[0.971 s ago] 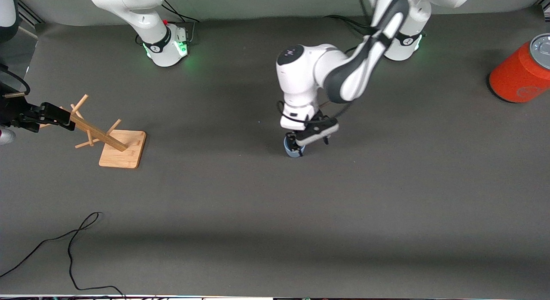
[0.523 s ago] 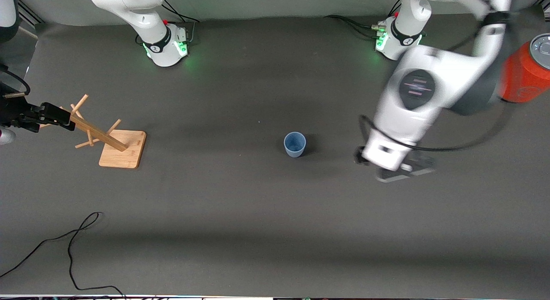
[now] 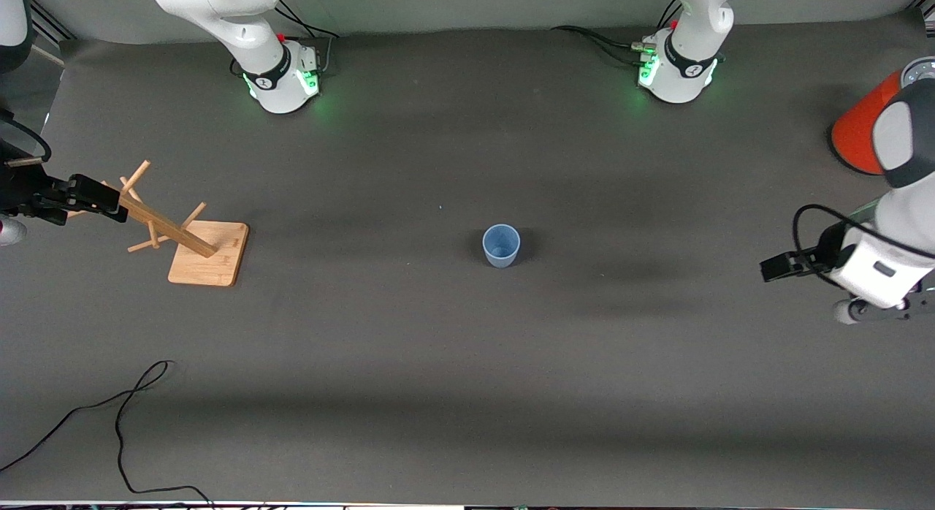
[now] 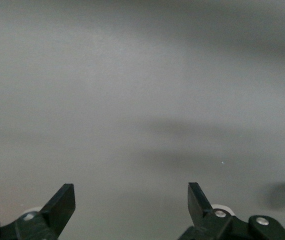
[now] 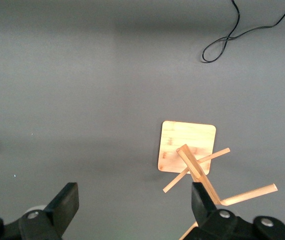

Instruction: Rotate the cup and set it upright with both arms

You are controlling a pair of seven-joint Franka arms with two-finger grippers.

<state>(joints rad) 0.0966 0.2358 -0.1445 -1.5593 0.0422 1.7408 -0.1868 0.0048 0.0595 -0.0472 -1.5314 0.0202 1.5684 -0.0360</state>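
Pale blue cup [image 3: 501,245] upright mid-tabletop, likely done; left hand [image 4: 131,210] wide, empty, parked at own end; right hand [image 5: 135,212] wide above rack [image 5: 186,146].

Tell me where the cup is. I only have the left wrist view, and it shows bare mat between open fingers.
Observer: The cup stands upright, rim up, in the middle of the mat, with nothing touching it.
Operator: Where is the left gripper relative to it?
Observer: The left gripper hangs over bare mat toward the left arm's end, well apart from the cup.
Operator: And the right gripper?
Observer: The right gripper is open, over the wooden rack at the right arm's end.
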